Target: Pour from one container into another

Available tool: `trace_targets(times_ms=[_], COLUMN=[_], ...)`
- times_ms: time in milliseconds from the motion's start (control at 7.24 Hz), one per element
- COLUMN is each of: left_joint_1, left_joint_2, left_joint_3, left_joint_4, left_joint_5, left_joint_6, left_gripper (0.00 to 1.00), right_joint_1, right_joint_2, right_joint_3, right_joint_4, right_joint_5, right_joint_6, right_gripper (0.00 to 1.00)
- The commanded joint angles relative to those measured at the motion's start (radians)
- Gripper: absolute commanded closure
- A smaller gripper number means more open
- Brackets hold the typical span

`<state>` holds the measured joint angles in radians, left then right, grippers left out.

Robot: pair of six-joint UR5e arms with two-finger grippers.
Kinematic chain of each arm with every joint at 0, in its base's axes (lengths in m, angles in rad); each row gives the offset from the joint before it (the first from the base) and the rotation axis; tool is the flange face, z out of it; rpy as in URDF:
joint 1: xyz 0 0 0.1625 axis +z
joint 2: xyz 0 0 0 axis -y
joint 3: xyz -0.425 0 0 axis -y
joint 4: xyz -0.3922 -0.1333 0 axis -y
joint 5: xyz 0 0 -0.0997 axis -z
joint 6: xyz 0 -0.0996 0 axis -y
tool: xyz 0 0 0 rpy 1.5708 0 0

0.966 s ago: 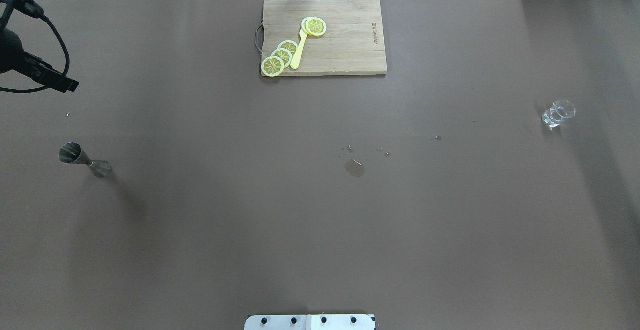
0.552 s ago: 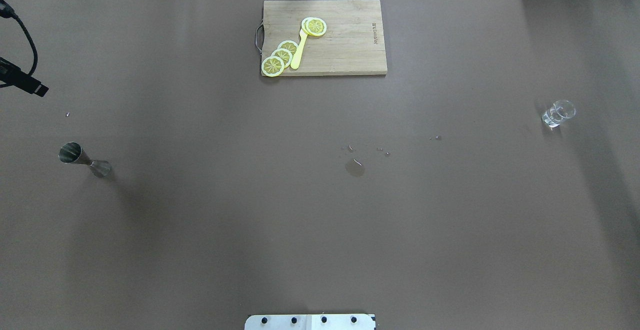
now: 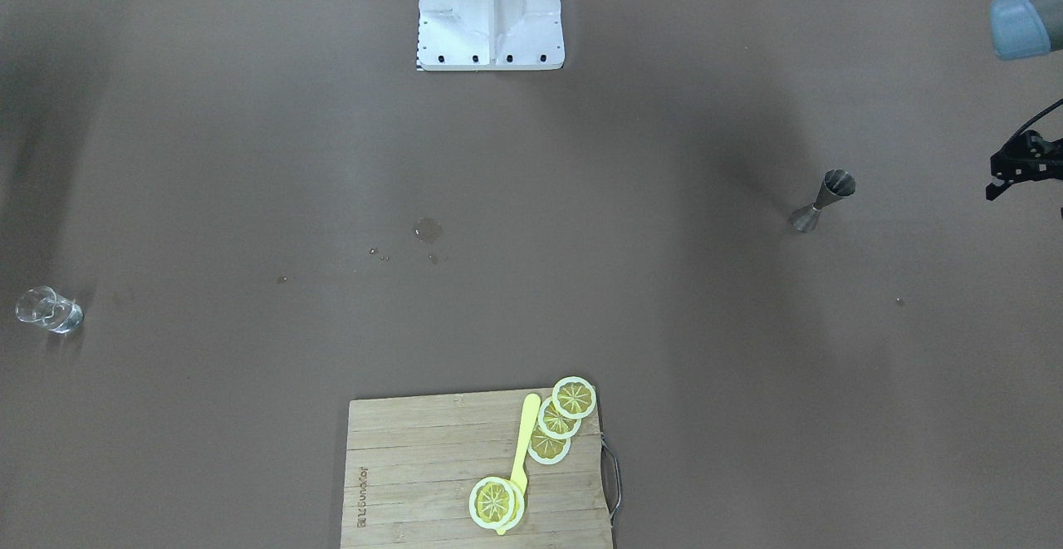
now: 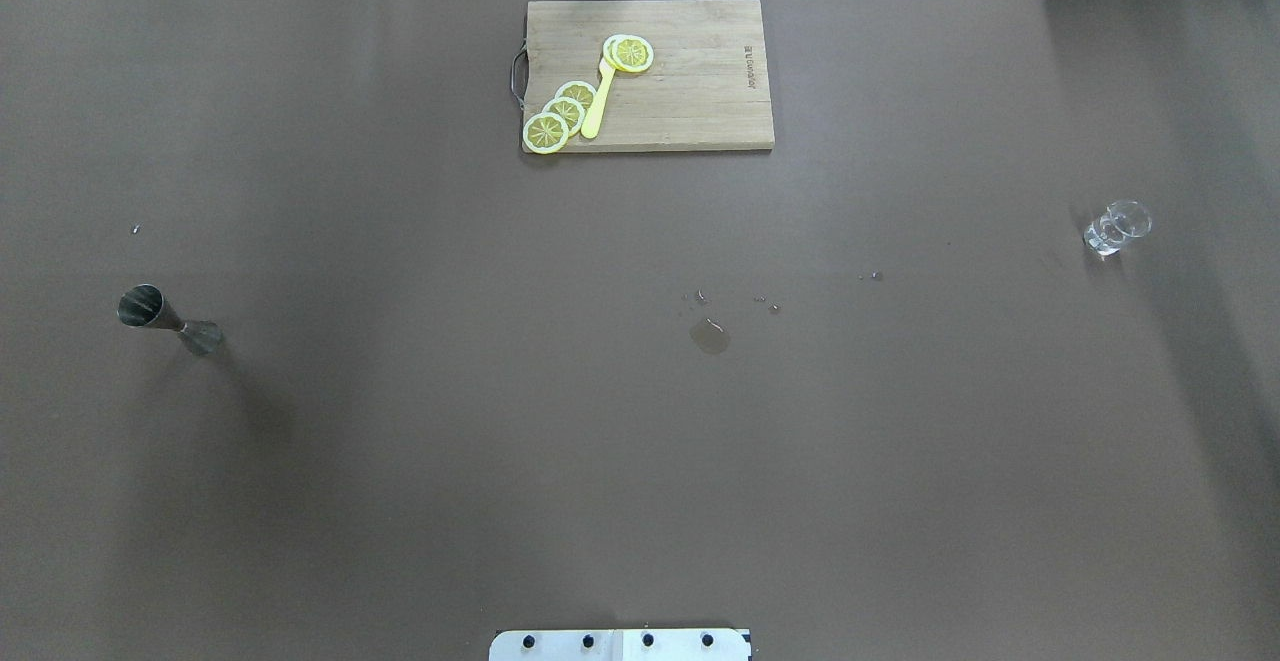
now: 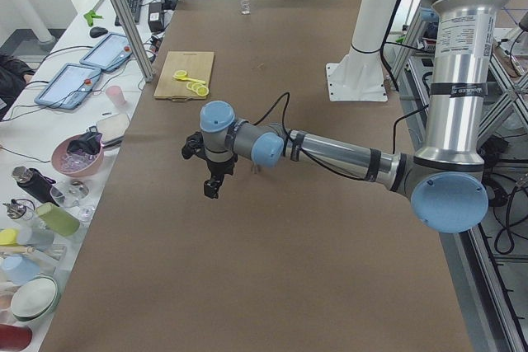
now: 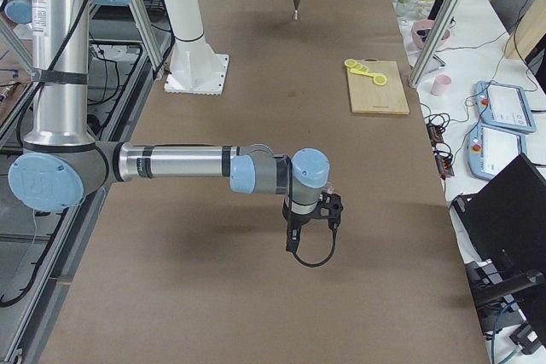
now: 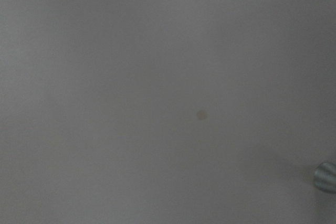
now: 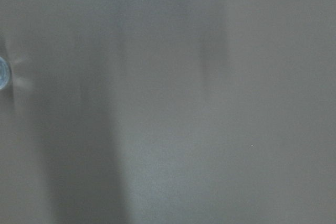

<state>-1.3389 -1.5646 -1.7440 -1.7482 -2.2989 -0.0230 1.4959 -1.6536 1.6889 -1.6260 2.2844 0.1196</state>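
Black left claw: hangs pointing down above the tabletop on the near arm in the left side view. Only a dark part of it shows at the edge of the front-facing view. I cannot tell how far its fingers are parted, and no object shows in its grasp.
Right claw: points down over the tabletop's opposite end and shows in the right side view and just at the top edge of the left side view, with a cable looping beneath it. I cannot tell whether it is open or closed.
Steel jigger: stands upright on the tabletop at the robot's left, open cone up. It is near the left claw but clearly apart from it, with nothing touching it.
Clear glass: stands upright at the robot's far right, well apart from the jigger and free of both claws.
Wet patch: a small puddle near the middle of the tabletop, with a few droplets just beyond it.
Wooden cutting board: lies at the far edge and carries lemon slices and a yellow plastic utensil; one slice lies at the utensil's far end.
White robot base: stands at the near middle edge.
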Motion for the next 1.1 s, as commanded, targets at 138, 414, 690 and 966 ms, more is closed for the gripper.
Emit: trace_targets(times_ms=[138, 414, 690, 966], left_joint_1=[-0.132, -0.169, -0.204, -0.217], left_joint_2=[0.1, 0.148, 0.155, 0.155], left_joint_3=[0.07, 0.07, 0.07, 0.07], left_joint_4=[-0.057, -0.066, -0.06, -0.054], left_joint_5=[-0.085, -0.132, -0.136, -0.136], left_joint_6=[0.003, 0.005, 0.005, 0.012], left_gripper=[0.04, 0.03, 0.03, 0.04], right_joint_1=[0.0, 0.001, 0.001, 0.0], right_joint_2=[0.0, 0.0, 0.0, 0.0], right_joint_3=[0.0, 0.0, 0.0, 0.0], right_joint_4=[0.0, 0.0, 0.0, 0.0], right_joint_5=[0.001, 0.001, 0.001, 0.001], right_joint_6=[0.0, 0.0, 0.0, 0.0], right_gripper=[0.0, 0.0, 0.0, 0.0])
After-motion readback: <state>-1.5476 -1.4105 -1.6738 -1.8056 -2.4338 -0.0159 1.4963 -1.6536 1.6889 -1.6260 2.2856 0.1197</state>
